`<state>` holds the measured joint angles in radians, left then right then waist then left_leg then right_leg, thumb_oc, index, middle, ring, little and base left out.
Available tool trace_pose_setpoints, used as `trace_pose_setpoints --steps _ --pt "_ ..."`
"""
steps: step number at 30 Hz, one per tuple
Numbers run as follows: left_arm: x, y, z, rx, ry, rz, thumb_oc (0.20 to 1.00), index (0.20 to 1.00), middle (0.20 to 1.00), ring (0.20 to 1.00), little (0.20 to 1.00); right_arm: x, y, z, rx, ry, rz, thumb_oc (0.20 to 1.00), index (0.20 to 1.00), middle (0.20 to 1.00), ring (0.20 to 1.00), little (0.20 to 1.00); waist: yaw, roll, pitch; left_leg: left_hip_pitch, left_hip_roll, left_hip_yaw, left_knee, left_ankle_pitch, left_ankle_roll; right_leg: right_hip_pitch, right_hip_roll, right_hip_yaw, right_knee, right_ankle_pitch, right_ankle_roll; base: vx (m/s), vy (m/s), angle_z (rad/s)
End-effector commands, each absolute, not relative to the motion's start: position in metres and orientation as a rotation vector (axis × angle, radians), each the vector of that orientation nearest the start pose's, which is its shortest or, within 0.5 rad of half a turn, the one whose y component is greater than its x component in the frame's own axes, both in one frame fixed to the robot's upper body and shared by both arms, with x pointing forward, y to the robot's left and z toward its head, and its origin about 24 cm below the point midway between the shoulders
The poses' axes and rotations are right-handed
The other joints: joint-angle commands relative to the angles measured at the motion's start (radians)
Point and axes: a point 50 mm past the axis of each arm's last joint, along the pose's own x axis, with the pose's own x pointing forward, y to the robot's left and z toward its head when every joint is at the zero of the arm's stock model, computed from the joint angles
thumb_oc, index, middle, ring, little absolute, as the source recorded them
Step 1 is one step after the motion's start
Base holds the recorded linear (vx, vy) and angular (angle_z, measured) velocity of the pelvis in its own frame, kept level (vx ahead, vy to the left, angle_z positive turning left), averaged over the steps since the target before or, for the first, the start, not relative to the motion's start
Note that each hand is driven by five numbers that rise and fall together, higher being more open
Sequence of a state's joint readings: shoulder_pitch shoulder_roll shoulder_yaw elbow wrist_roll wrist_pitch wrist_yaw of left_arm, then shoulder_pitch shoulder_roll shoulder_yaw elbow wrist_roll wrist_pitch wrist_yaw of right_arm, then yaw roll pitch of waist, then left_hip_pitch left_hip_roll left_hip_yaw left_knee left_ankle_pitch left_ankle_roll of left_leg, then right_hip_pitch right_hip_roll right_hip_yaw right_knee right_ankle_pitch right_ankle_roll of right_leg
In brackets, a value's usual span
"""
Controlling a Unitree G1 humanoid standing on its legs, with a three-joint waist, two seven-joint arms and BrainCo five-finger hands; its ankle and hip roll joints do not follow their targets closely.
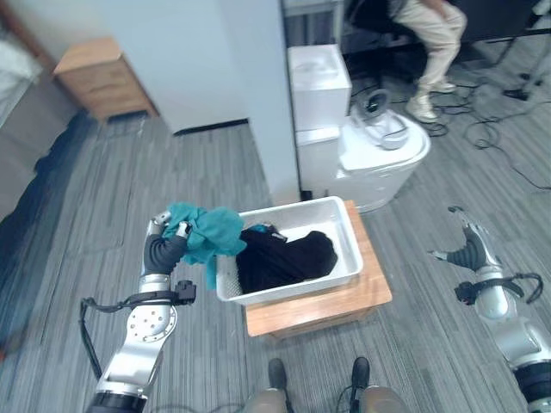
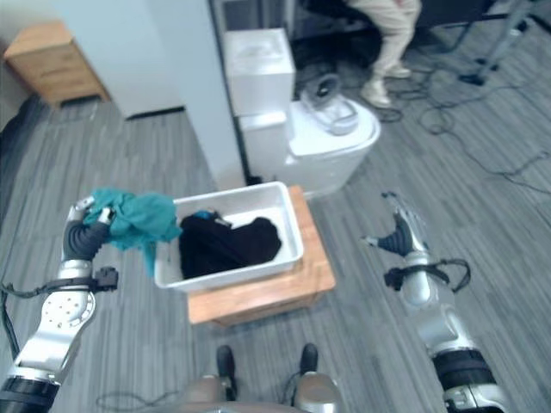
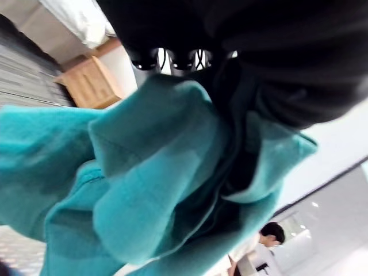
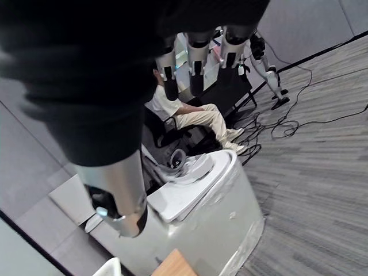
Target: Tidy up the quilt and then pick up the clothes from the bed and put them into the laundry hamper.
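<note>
A teal garment point(image 1: 207, 234) hangs bunched from my left hand point(image 1: 165, 243), which is shut on it at the left rim of the white laundry hamper point(image 1: 340, 275). Part of the teal cloth drapes over that rim. In the left wrist view the teal garment point(image 3: 155, 190) is close under the curled fingers. Black clothes point(image 1: 284, 256) lie inside the hamper. My right hand point(image 1: 467, 245) is held up off to the right of the hamper, open with straight fingers point(image 4: 195, 63) and holding nothing.
The hamper rests on a low wooden stand point(image 1: 327, 305) on grey plank floor. Behind it are a white toilet-shaped unit point(image 1: 370, 146) and a pale wall column point(image 1: 258, 86). A wooden nightstand point(image 1: 99, 77) is far left. A seated person point(image 1: 430, 43) and floor cables are at the back right.
</note>
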<state>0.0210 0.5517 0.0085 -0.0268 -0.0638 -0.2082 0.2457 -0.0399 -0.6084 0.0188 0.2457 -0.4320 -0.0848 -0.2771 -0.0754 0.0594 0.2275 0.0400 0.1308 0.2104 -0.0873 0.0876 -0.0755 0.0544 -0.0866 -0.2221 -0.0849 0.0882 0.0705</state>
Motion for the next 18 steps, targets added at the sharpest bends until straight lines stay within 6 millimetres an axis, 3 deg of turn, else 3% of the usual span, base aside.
trace_pose_setpoints --steps 1,10,13,18 --pt "0.263 0.243 0.134 0.477 -0.468 0.221 0.2 0.2 0.2 0.2 0.2 0.258 -0.271 0.062 -1.039 -0.078 -0.191 1.0 1.0 1.0 1.0 1.0 -0.032 -0.024 -0.073 0.1 0.08 0.013 0.007 -0.067 -0.073 -0.004 -0.09 0.031 0.0 -0.058 0.104 0.07 -0.027 -0.52" --pt "0.303 0.216 0.128 0.463 -0.408 0.148 0.2 0.2 0.2 0.2 0.2 0.25 -0.265 0.038 -1.02 0.012 -0.13 1.0 1.0 1.0 1.0 1.0 -0.133 0.003 -0.091 0.145 0.085 0.09 0.01 -0.068 -0.081 -0.019 -0.07 0.103 -0.002 -0.06 0.102 0.05 -0.022 -0.36" --pt "0.305 0.212 0.124 0.454 -0.393 0.144 0.2 0.2 0.2 0.2 0.2 0.251 -0.264 0.037 -1.019 0.015 -0.126 1.0 1.0 1.0 1.0 1.0 -0.136 0.004 -0.089 0.147 0.086 0.093 0.01 -0.066 -0.082 -0.02 -0.067 0.105 -0.002 -0.061 0.102 0.02 -0.016 -0.18" --pt "0.304 0.21 0.093 0.539 -0.265 0.131 0.2 0.2 0.2 0.2 0.2 0.248 -0.263 0.023 -1.007 0.07 -0.126 1.0 1.0 1.0 1.0 1.0 -0.136 -0.009 -0.086 0.151 0.094 0.094 0.012 -0.052 -0.087 -0.018 -0.057 0.105 -0.002 -0.063 0.097 0.03 -0.022 -0.05"
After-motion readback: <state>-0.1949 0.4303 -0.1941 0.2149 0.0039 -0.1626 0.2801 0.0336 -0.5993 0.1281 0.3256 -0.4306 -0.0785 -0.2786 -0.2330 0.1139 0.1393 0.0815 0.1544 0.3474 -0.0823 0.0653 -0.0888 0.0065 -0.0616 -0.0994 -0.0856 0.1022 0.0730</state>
